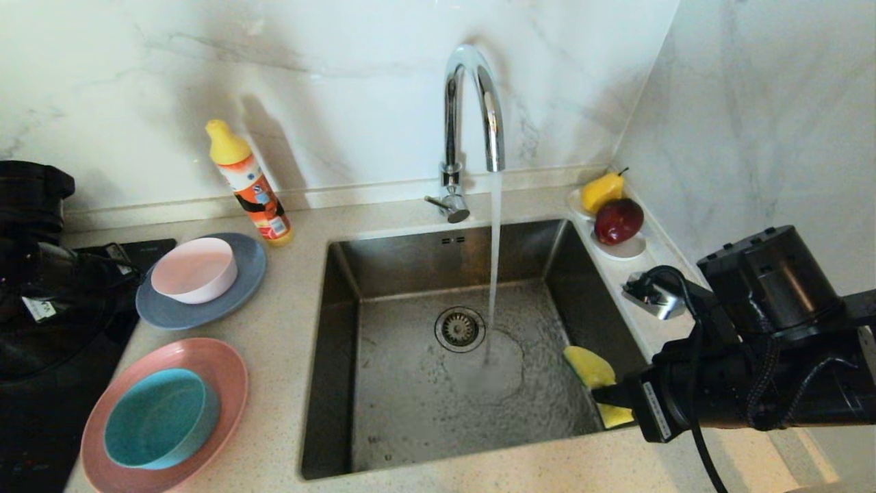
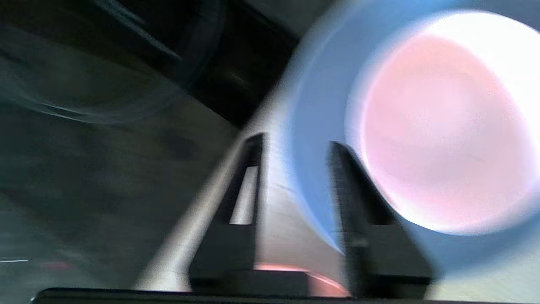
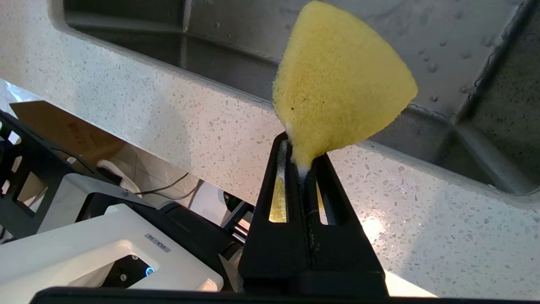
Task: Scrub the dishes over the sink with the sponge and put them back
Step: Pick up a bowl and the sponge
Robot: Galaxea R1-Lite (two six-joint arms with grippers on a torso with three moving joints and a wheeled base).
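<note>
Bent yellow sponge [image 3: 337,84] over steel sink [image 1: 404,383]; bowls on plates

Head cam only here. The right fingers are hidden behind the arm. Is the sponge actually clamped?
Observer: Yes. In the right wrist view the right gripper is shut on one end of the sponge, which fans out beyond the fingertips.
Operator: Left gripper? I can't see its fingers.
Observer: In the left wrist view the left gripper has its fingers apart, with nothing clamped.
Operator: Aimed at what?
Observer: At the grey-blue plate holding the pale pink bowl. I can't tell whether it touches.
</note>
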